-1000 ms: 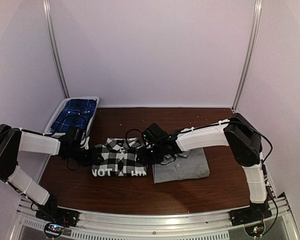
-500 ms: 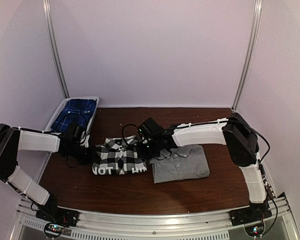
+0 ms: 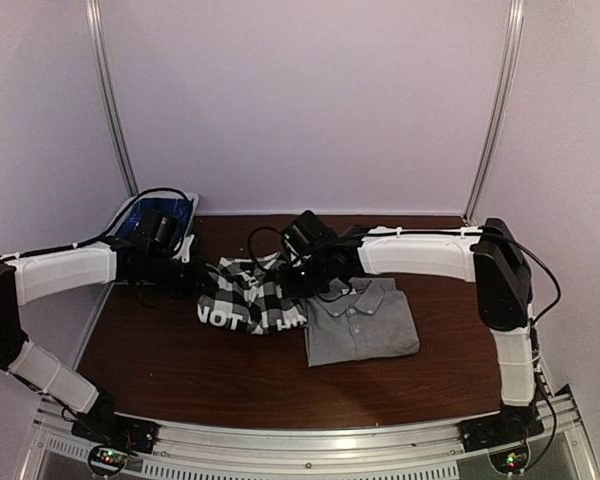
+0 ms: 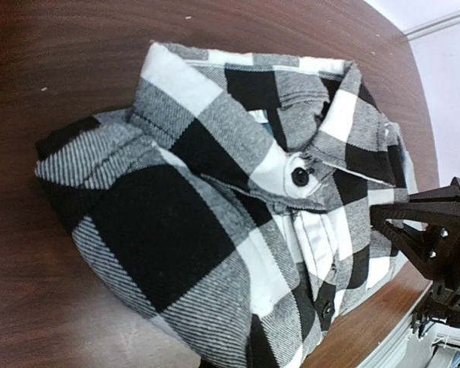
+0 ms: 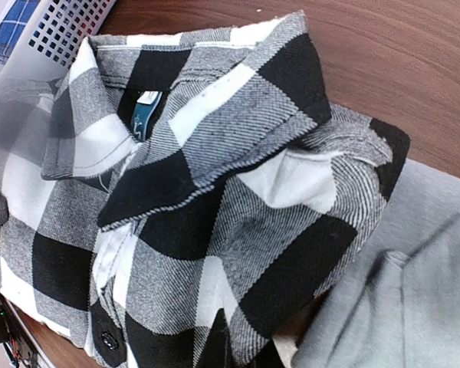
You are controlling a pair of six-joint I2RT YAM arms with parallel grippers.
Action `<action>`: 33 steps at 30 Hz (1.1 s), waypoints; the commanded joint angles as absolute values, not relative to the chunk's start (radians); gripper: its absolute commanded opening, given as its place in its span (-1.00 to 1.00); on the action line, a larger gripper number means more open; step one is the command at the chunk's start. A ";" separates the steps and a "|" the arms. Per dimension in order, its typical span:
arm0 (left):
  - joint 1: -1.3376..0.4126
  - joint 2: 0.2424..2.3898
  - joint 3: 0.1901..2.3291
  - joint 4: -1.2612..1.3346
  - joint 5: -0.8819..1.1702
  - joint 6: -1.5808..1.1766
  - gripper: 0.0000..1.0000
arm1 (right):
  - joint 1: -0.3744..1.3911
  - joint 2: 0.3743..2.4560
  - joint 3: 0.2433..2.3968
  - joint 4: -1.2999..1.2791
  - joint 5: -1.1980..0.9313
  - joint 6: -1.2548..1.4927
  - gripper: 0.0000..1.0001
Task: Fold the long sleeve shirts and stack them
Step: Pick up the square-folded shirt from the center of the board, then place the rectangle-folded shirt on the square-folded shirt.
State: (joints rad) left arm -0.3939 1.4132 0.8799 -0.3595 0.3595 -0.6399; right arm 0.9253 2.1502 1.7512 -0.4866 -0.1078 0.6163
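Note:
The black-and-white checked flannel shirt [image 3: 250, 300] hangs folded between my two grippers, just above the brown table [image 3: 180, 365], with its white lettering facing the front. My left gripper [image 3: 202, 284] is shut on its left side, and my right gripper [image 3: 298, 284] is shut on its right side. The checked cloth [image 4: 215, 222] fills the left wrist view and hides my own fingers. It also fills the right wrist view [image 5: 215, 192], where its edge overlaps the grey shirt [image 5: 414, 299]. The grey collared shirt [image 3: 362, 322] lies folded flat right of the checked one.
A white mesh basket [image 3: 188, 222] with a blue checked garment [image 3: 130, 215] stands at the back left, behind my left arm. Metal frame posts rise at the table's back corners. A rail runs along the near edge.
Both grippers have shut on the checked shirt's sides. They have raised it and carried it back and rightward toward the grey shirt, and the shirt has bunched narrower.

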 commanded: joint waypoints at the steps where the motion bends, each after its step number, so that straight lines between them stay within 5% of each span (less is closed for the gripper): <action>1: -0.489 1.428 0.991 -0.340 0.369 -0.680 -1.00 | 0.894 1.976 1.635 -0.499 -0.037 0.592 -1.00; 16: -0.800 1.747 1.254 -0.161 0.332 -0.841 -1.00 | 0.737 1.555 1.158 -0.517 0.084 0.601 -1.00; 33: -0.881 1.903 1.354 -0.147 0.335 -0.868 -1.00 | 0.650 1.460 1.038 -0.542 0.119 0.577 -1.00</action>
